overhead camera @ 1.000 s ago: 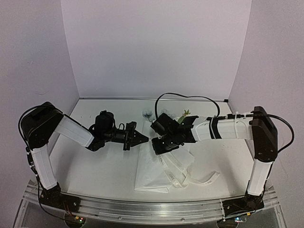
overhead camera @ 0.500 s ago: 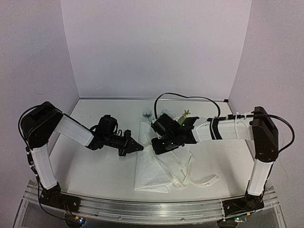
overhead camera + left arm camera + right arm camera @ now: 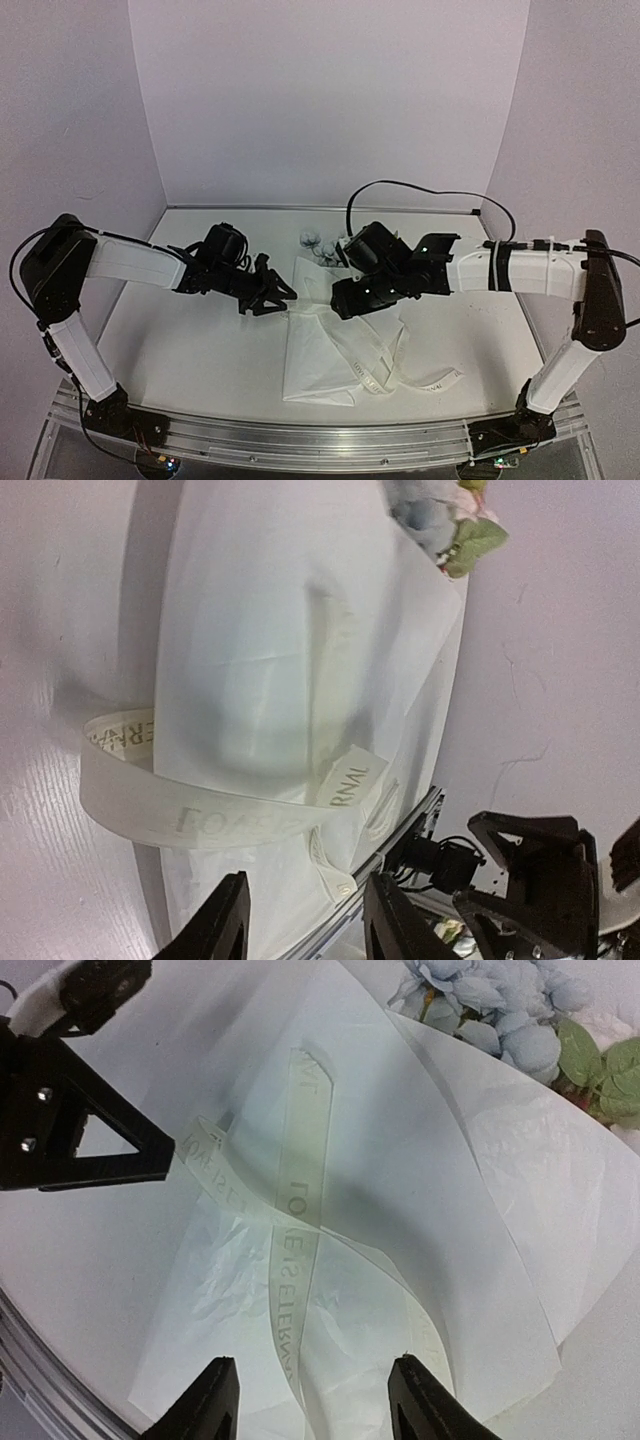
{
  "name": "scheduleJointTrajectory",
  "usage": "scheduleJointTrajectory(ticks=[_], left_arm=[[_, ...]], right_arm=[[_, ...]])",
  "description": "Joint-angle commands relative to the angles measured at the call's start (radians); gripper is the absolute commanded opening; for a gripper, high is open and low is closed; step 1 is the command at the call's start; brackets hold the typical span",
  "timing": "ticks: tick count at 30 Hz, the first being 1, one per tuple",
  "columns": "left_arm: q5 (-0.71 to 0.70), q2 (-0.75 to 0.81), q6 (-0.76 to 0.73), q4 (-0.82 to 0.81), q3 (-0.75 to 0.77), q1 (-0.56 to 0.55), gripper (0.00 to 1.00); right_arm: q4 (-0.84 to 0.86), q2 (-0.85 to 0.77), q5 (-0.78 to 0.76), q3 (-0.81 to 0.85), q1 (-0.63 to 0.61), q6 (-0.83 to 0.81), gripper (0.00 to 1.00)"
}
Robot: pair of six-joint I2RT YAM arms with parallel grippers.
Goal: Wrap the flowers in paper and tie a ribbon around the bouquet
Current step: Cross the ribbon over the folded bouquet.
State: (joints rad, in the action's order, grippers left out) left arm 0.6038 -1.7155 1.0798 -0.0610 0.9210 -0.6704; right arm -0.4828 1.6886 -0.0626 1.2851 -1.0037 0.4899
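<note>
The bouquet lies on the table as a white paper [image 3: 318, 362] cone, and the flowers [image 3: 318, 242], pale blue blooms, poke out of its far end. The cream ribbon [image 3: 378, 358] with dark lettering crosses loosely over the paper [image 3: 430, 1170] and trails off to the right. My left gripper [image 3: 270, 297] hovers at the cone's left edge, open, with a ribbon [image 3: 235, 815] loop and end lying below its fingertips [image 3: 222, 920]. My right gripper [image 3: 345, 298] is open above the crossed ribbon [image 3: 300, 1220], with nothing between its fingers [image 3: 420, 1400]. The flowers [image 3: 500, 1010] show at the top right of the right wrist view.
A loose ribbon tail [image 3: 432, 380] curls toward the table's front right. The aluminium rail [image 3: 320, 440] runs along the near edge. The backdrop walls close in the table at the back and on both sides. The two grippers face each other closely over the cone.
Both grippers have gone from shut to open and let go of the ribbon. The right arm has stretched out, its elbow swinging to the right. The left arm has drawn back, its elbow swinging to the left.
</note>
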Motion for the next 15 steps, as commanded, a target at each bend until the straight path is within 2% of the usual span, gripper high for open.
scheduleJointTrajectory(ticks=[1,4,7,15], left_arm=[[-0.11,0.117,-0.181,0.189,0.12,-0.023,0.43],[-0.222,0.067,-0.312,0.375,0.273,-0.042,0.47],[-0.332,-0.026,-0.387,0.489,0.408,-0.076,0.52],[-0.582,-0.24,-0.432,0.65,0.624,-0.156,0.66]], right_arm=[[-0.063,-0.075,-0.008,-0.035,0.028,0.036,0.57],[-0.073,-0.11,-0.019,-0.066,0.041,0.049,0.59],[-0.082,-0.171,-0.073,-0.122,0.047,0.072,0.62],[-0.093,-0.356,-0.183,-0.302,0.074,0.161,0.72]])
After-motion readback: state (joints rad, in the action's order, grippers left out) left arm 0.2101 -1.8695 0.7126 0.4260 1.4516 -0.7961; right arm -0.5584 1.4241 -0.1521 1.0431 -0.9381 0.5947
